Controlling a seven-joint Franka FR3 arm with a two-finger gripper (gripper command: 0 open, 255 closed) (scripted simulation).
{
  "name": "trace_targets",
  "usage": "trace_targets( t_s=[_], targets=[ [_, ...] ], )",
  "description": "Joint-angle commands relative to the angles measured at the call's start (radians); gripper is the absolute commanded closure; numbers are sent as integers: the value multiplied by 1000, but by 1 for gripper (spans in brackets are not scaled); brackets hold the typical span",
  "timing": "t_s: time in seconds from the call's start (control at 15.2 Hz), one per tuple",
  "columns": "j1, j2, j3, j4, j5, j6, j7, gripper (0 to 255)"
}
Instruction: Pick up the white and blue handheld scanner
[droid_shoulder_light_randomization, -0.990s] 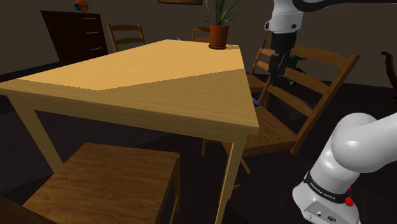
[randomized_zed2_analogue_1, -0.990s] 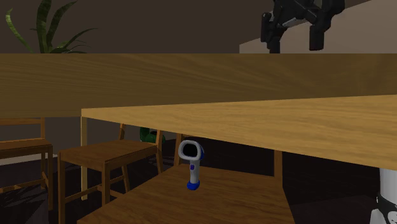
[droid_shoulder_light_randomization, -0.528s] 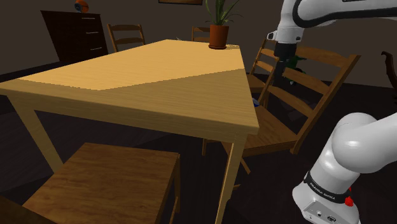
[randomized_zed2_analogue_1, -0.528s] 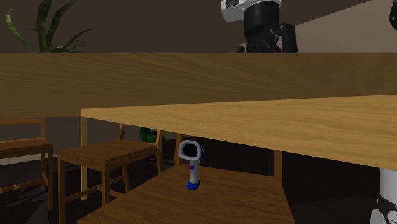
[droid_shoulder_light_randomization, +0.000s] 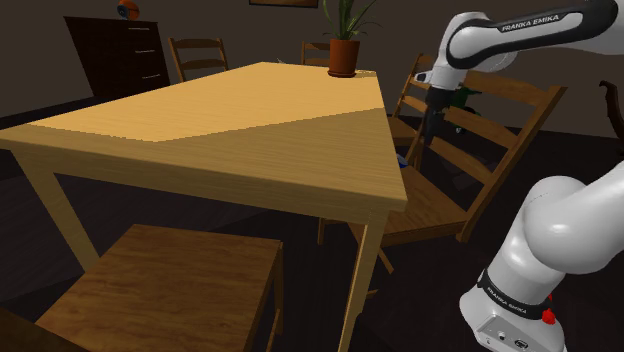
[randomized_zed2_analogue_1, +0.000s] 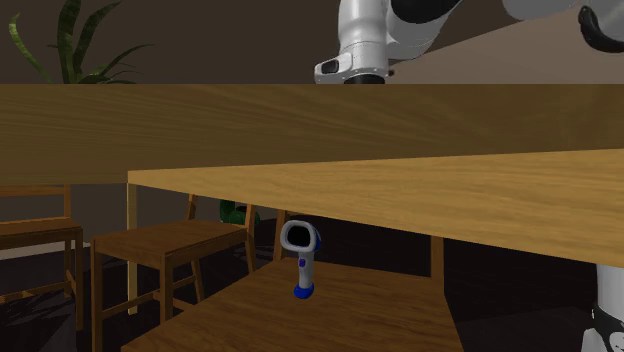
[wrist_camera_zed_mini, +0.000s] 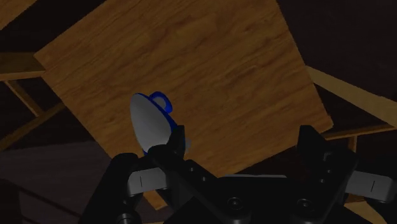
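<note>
The setting was a dim room with one wooden table (droid_shoulder_light_randomization: 230, 130). At least four wooden chairs (droid_shoulder_light_randomization: 170, 280) stood around it; the far side was too dark for a firm count. One potted plant (droid_shoulder_light_randomization: 343, 45) stood at the table's far corner in the shoulder view. One dark dresser (droid_shoulder_light_randomization: 120, 50) stood behind the table at that view's upper left.

One scanner (randomized_zed2_analogue_1: 300, 258) was present. It had a grey-white body, a dark window in its head, and a blue foot and blue trim. It stood upright on one chair seat (randomized_zed2_analogue_1: 350, 315), which reached partly under the table's edge. The scanner was close to one side edge of that seat, about midway along it and clear of the corners.

One arm (randomized_zed2_analogue_1: 362, 40) was in use. In the second exterior view its white wrist showed above the table top, over the scanner's chair. One gripper (wrist_camera_zed_mini: 243, 137) pointed down at the seat. Its two fingers (wrist_camera_zed_mini: 176, 145) stood wide apart in the released state, and they grasped nothing. Bare seat wood showed in the gap between them. In the wrist view the scanner's head lay just beside one finger, on that finger's outer side and not in the gap.
</note>
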Motion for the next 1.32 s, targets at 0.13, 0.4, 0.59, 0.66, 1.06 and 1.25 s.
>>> trace_targets(
  t_s=[0.13, 0.4, 0.59, 0.66, 1.06, 1.25],
  targets=[
    [81, 147, -160, 58, 69, 97, -231, 0],
    [192, 342, -334, 148, 225, 158, -505, 0],
    [257, 517, -440, 226, 398, 157, -722, 0],
    [254, 527, -438, 219, 408, 169, -733, 0],
    [252, 596, -446, 182, 478, 232, -798, 0],
    [251, 607, -447, 182, 489, 237, -809, 255]
  ],
)
